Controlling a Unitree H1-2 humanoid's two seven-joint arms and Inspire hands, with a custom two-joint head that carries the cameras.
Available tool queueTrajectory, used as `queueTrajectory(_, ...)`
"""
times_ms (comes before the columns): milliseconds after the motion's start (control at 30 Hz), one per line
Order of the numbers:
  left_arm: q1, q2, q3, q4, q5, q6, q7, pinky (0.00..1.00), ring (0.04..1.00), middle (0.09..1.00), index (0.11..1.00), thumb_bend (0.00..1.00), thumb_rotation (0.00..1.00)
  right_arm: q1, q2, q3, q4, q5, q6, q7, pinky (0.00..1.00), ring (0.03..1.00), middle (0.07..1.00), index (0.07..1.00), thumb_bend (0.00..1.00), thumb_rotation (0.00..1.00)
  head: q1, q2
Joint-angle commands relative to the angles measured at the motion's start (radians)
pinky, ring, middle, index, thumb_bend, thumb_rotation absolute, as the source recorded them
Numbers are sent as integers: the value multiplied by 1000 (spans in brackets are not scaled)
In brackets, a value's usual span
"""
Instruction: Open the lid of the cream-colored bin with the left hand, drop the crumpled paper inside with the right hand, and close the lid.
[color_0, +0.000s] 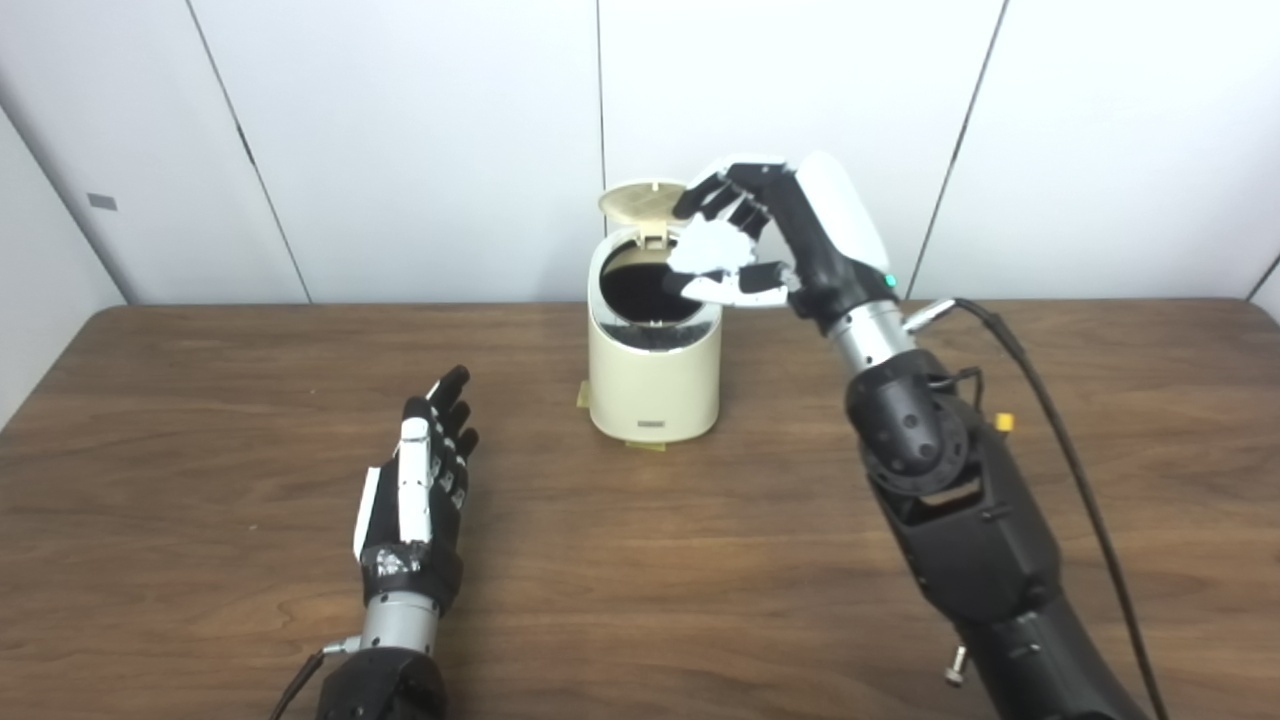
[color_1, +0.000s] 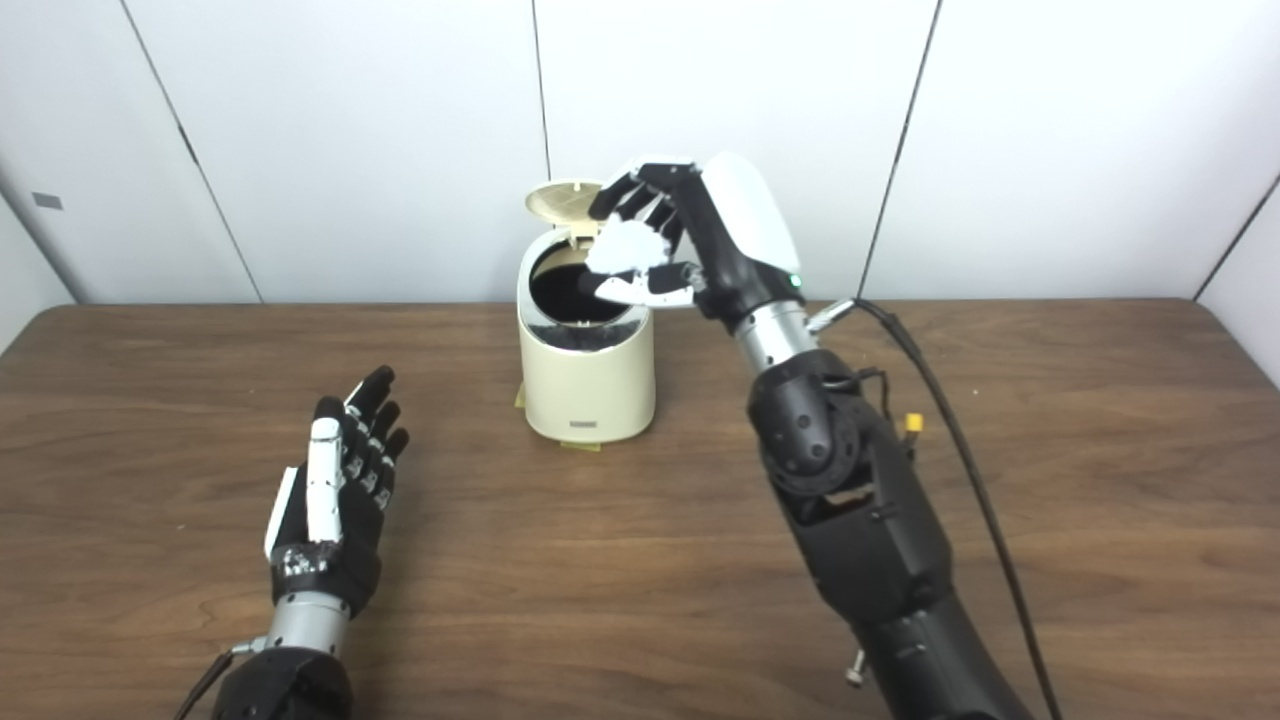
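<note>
The bin (color_0: 653, 372) is a smooth cream cylinder with a rounded base, standing near the middle of the table's far edge. Its round lid (color_0: 643, 203) is tipped up at the back on a hinge, showing a ribbed underside, and the mouth below is dark inside. Just over the mouth's right rim hangs the paper (color_0: 712, 246), a white, wrinkled wad pinched between the thumb and curled fingers of the right hand (color_0: 768, 232), black with a glossy white back. The left hand (color_0: 418, 490) lies well apart near the table's near-left part, fingers straight and close together, holding nothing. The table (color_0: 700, 560) is dark wood-grain.
</note>
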Motion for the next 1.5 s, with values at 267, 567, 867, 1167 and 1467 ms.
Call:
queueTrajectory(267,-14,-5,-4,-36,-1,-36,-1,1000,1000,986,920,384,796,-96,39,-13,189,15,-121,-107,323,393,489,526,496,0,15,-1)
queueTrajectory(567,-10,-10,-2,-42,1,-32,9,1000,1000,979,913,346,769,-116,64,-8,266,-2,-119,-160,308,396,496,516,496,0,18,-1)
queueTrajectory(867,-9,-16,-3,-43,-9,-23,10,1000,998,976,903,377,684,-129,58,-20,319,32,-185,-192,358,411,501,533,499,0,14,-1)
queueTrajectory(1167,-8,-16,-4,-43,-4,-24,10,1000,991,975,908,358,691,-135,50,3,316,1,-145,-175,505,597,626,495,523,123,11,-3)
queueTrajectory(1467,-8,-12,-6,-48,-7,-17,6,1000,988,974,907,353,685,-133,47,14,315,-32,-130,-185,631,737,754,692,983,162,9,-5)
